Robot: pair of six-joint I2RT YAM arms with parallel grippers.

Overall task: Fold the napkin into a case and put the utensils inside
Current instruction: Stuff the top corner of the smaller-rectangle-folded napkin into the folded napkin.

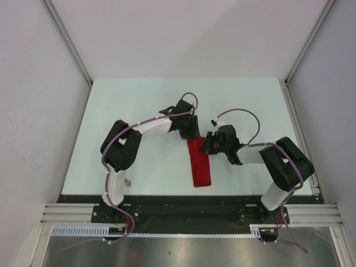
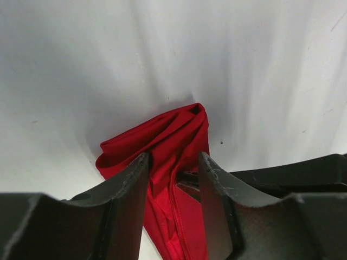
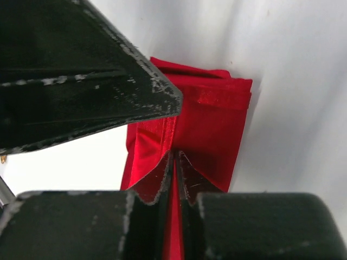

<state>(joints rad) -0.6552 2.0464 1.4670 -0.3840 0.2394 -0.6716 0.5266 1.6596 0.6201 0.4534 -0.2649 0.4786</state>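
**Item 1: napkin** [image 1: 201,164]. Red, slightly glossy cloth, already gathered into a narrow, layered strip. It lies on the pale tabletop [image 1: 167,100] between the two arms, running from the hands back toward the near edge. The near end lies flat. The far end is rumpled and lifted where both hands meet it. Judged stage: the case is being shaped and no pocket is finished yet.

**Item 2: right hand** [image 3: 174,160]. Closed on the napkin, with a thin sliver of red pinched between its jaws at a folded edge. The likely purpose is to anchor that edge so the layers do not slide apart while the other hand works.

**Item 3: left hand** [image 2: 173,160]. Jaws apart, astride a raised ridge of cloth at the strip's far end, close against the right hand. This placement suits either taking a fresh pinch on the upper layer or spreading it into an opening.

**Item 4: utensils** [image 1: 128,181]. A small gold-coloured glint shows beside the left arm's base, well apart from the napkin. It is too small in the overhead view to say which piece or how many. Nothing gold shows inside the cloth, so insertion is judged not yet begun.

**Risk note.** The thin, slippery fabric may unfold if the pinch is released before the layers are settled.
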